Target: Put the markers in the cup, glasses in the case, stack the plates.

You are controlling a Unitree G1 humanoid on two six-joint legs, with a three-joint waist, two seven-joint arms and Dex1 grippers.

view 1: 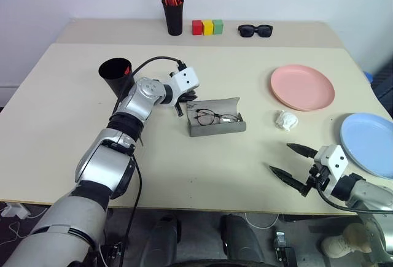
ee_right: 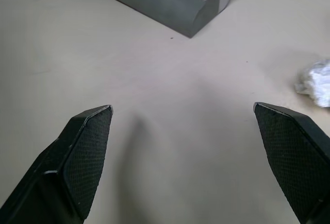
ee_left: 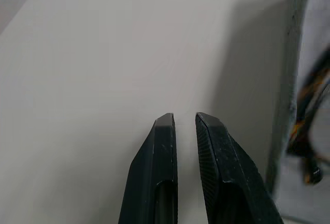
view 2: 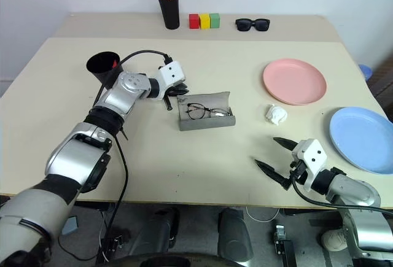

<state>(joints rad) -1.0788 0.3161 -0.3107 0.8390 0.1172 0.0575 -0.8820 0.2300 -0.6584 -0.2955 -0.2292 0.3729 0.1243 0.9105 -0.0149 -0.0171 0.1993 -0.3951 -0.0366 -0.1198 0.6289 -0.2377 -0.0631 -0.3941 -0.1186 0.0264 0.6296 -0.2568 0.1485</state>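
Head view: grey felt hinged glasses case [view 1: 216,124] sits mid-frame, lid up, thin dark wire-frame eyeglasses [view 1: 215,117] already inside. Left gripper [view 1: 180,105] is just left of the case's lid end, fingers nearly together, holding nothing. Likely step: closing the lid. Best to push from behind the lid's top edge and keep the tips clear of the lenses. Wide tapered black cup [view 1: 115,77] sits upper left, something red showing inside. Salmon pink round plate [view 1: 303,87] and light blue round plate [view 1: 368,144] lie on the right, well apart, unstacked.

Left wrist view: fingertips [ee_left: 166,126] a sliver apart, case wall [ee_left: 289,80] just beside them at right.

Right wrist view: right gripper [ee_right: 183,113] wide apart, empty, hovering over bare table [ee_right: 77,54]; case at top.
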